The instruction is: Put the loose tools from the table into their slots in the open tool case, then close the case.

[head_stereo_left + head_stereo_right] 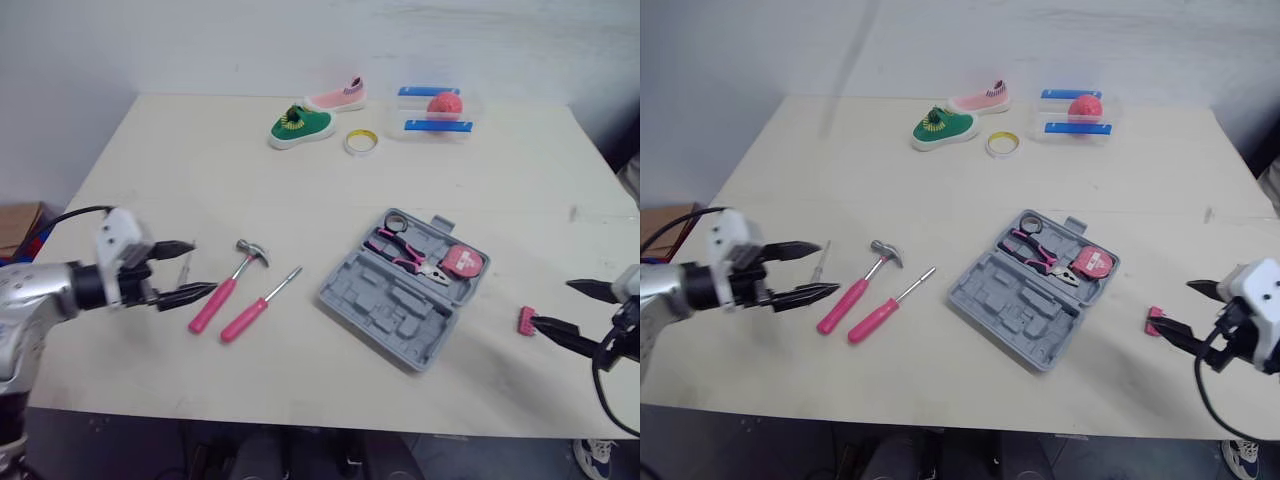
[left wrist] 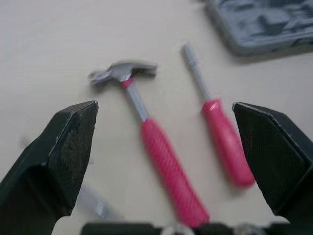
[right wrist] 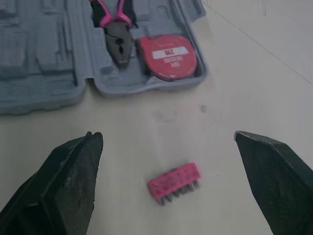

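Left gripper (image 1: 203, 267) gaped empty beside hammer (image 1: 232, 283) and screwdriver (image 1: 258, 305), right gripper (image 1: 552, 304) likewise near bit holder (image 1: 527, 321) — tool case (image 1: 400, 295) lay open between. Risk: tools sat close together, so a grab could nudge the neighbour.

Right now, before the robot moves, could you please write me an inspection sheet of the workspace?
Surface: pale table, no spills seen.
Job's things: open tool case holding pliers and tape measure; hammer and screwdriver side by side on its left; pink bit holder on its right; thin metal piece beside the hammer, kind unclear.
Clutter: green shoe, pink shoe, tape roll, clear box with red ball, all at the far side.
Grippers: left tool open, near the hammer; right tool open, beside the bit holder.
Cables: left cable and right cable, black, looping by the arms.
Surroundings: white wall; cardboard box at left.
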Available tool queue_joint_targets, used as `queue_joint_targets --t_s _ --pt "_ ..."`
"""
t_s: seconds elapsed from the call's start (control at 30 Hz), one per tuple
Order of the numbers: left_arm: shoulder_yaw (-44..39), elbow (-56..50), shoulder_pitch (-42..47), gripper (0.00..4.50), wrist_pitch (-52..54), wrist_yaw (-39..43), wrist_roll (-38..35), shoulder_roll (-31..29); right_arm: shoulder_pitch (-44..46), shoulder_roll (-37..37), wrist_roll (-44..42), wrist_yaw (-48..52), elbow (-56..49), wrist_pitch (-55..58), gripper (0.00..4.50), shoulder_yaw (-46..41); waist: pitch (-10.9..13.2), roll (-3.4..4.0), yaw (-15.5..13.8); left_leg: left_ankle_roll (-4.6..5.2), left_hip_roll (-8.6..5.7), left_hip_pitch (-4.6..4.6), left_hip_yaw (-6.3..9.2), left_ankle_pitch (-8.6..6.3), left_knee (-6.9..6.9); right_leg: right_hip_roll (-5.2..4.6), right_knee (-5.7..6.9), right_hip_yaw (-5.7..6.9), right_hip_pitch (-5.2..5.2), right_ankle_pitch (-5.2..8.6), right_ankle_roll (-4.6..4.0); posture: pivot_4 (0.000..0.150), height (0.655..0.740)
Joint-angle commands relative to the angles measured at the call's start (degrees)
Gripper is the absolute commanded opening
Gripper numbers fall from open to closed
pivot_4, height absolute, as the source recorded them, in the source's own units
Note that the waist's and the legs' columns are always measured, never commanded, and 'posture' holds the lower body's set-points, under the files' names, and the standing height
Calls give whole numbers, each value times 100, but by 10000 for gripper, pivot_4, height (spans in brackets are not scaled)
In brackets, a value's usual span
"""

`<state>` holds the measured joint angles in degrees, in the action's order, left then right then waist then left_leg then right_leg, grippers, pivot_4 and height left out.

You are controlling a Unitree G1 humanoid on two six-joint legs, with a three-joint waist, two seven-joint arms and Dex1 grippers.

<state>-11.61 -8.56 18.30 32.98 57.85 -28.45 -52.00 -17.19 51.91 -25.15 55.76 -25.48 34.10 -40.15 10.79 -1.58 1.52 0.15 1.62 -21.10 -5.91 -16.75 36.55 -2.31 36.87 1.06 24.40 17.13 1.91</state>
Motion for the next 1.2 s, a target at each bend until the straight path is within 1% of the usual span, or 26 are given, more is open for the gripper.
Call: queue_joint_targets --t_s 0.03,0.07,0.1,0.13,0.2,0.27,0.3,0.33,0.37,0.47,0.53,0.63,0.87,1.1,1.2 --pt "1075 879 1024 36018 -534 333 578 500 -68 -325 62 -545 -688 166 42518 547 -5 -12 6 -6 2 1 3 3 7 6 4 1 -1 0 0 1500 7304" --pt "1471 1299 1436 31404 -821 409 918 731 -4 -433 96 -726 -777 225 39672 784 -6 -13 0 -11 5 -3 3 4 17 11 8 0 0 0 0 1500 7304" --pt "1717 1626 1721 25848 -1038 474 1142 881 58 -494 111 -856 -824 277 35108 936 -6 -14 -1 -16 5 -2 4 4 31 14 14 1 -1 0 1 1500 7304" --pt "2033 2057 2060 22815 -1380 478 1486 1093 128 -543 218 -1011 -821 285 31984 1144 -5 -15 10 -27 7 -7 4 9 45 18 20 0 -1 0 1 1500 7304" --pt "2371 2709 2495 14119 -1837 493 1880 1392 239 -580 378 -1231 -780 307 22604 1414 -3 -17 20 -25 6 -9 -10 8 55 18 24 -13 3 -2 6 1500 7304" --pt "2546 3269 2834 4226 -2094 570 2056 1681 293 -610 464 -1387 -755 343 11596 1623 -2 -20 18 -23 7 -10 -18 6 57 20 23 -20 6 -2 9 1500 7304" --pt "2629 3626 3048 113 -2221 534 2174 1871 297 -585 581 -1450 -712 327 6558 1785 -2 -20 8 -23 8 -11 -17 6 60 21 24 -20 7 -1 10 1500 7304" --pt "2734 4055 3306 0 -2418 503 2320 2113 322 -568 740 -1543 -616 286 1439 1973 -2 -23 4 -23 8 -12 -18 6 60 21 24 -20 9 -1 11 1500 7304" --pt "2797 4378 3490 0 -2581 488 2434 2284 341 -556 855 -1610 -546 254 616 2103 -2 -25 -11 -23 8 -14 -16 6 61 22 24 -19 10 0 11 1500 7304" --pt "2828 5617 4177 0 -2918 247 2696 2973 582 -597 1010 -1797 -320 237 616 2325 -2 -26 -57 -12 3 -22 -14 2 75 19 25 -16 9 0 17 1500 7304" --pt "2813 6299 4528 0 -3132 83 2849 3329 749 -629 1028 -1862 -215 235 616 2421 -2 -26 -83 0 1 -29 -17 -4 86 17 22 -19 10 -2 26 1500 7304" --pt "2863 7012 4857 0 -3442 -88 3122 3691 889 -650 1064 -1896 -112 255 616 2533 -1 -27 -59 5 2 -33 -22 -8 88 17 17 -22 13 -1 31 1500 7304" --pt "2800 7826 5239 0 -3702 -640 3537 4328 1063 -721 1034 -1937 -96 303 616 2682 0 -30 -46 -2 1 -32 -19 -4 88 14 23 -18 16 0 33 1500 7304" --pt "2741 7998 5257 0 -3830 -699 3718 4531 1067 -790 894 -1888 -351 440 616 2798 0 -30 -19 -6 1 -30 -17 -3 82 14 25 -16 16 0 33 1500 7304" --pt "2724 7972 5227 0 -3812 -405 3716 4557 1158 -803 929 -1880 -276 395 616 2891 0 -30 -21 -6 -1 -30 -18 -3 87 11 27 -15 15 0 33 1500 7304"
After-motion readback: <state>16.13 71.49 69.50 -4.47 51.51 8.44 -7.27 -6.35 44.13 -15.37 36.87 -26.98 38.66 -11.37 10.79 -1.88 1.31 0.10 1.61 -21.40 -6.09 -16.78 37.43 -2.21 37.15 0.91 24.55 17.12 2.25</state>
